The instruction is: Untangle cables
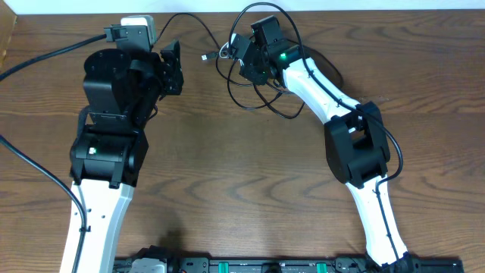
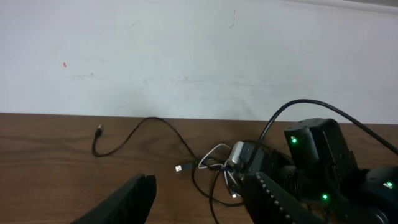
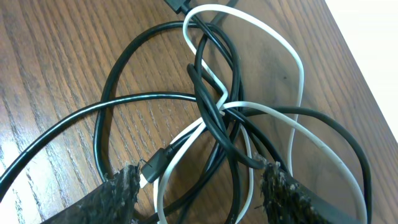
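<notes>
A tangle of thin cables lies at the far middle of the table. In the right wrist view a white cable (image 3: pixel 298 74) loops through several black cable (image 3: pixel 124 62) loops, with a black plug (image 3: pixel 155 165) near the left finger. My right gripper (image 3: pixel 199 193) is open, one finger on each side of the tangle; it shows in the overhead view (image 1: pixel 244 57). One black strand (image 1: pixel 187 17) runs left to a loose plug (image 2: pixel 179 168). The white cable (image 2: pixel 217 155) shows beside the right gripper. My left gripper (image 2: pixel 202 208) is open and empty, short of the tangle (image 1: pixel 173 68).
The table's far edge and a pale wall (image 2: pixel 186 56) lie just behind the cables. Thick black arm cables (image 1: pixel 45 53) cross the left side. The right arm's wrist (image 2: pixel 317 155) fills the right of the left wrist view. A second loose plug end (image 2: pixel 98 130) lies far left.
</notes>
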Tool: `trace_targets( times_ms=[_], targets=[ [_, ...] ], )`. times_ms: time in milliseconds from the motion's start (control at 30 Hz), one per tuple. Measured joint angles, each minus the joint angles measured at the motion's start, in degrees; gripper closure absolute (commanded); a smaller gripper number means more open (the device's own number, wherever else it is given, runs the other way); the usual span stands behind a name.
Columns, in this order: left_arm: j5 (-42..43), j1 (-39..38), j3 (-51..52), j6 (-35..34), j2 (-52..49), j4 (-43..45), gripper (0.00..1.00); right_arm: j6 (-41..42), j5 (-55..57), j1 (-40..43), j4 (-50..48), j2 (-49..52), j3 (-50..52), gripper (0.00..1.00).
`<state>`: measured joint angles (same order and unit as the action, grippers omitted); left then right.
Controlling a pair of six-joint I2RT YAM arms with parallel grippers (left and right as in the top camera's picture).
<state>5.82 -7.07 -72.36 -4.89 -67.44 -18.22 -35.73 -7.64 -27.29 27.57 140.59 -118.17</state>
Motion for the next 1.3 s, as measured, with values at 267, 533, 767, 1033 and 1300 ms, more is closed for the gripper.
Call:
trace_targets(
  times_ms=[267,533,767,1033,1300],
  targets=[
    [0.0,0.0,0.0,0.0,0.44,-0.02,0.49,0.42,-0.02,0.0,1.01,0.61,0.0,0.33],
    [0.0,0.0,0.0,0.0,0.46,0.0,0.49,0.52,-0.02,0.0,2.62,0.61,0.0,0.53],
    [0.0,0.0,0.0,0.0,0.72,-0.04,0.49,0.74,0.0,0.0,3.78,0.61,0.0,0.61],
    [-0.02,0.0,0.0,0.02,2.64,-0.04,0.48,0.85,-0.28,0.0,4.09,3.26,-0.11,0.84],
    [-0.02,0.0,0.0,0.02,2.62,-0.42,0.48,0.98,-0.42,-0.11,2.95,3.41,-0.11,0.98]
  ],
)
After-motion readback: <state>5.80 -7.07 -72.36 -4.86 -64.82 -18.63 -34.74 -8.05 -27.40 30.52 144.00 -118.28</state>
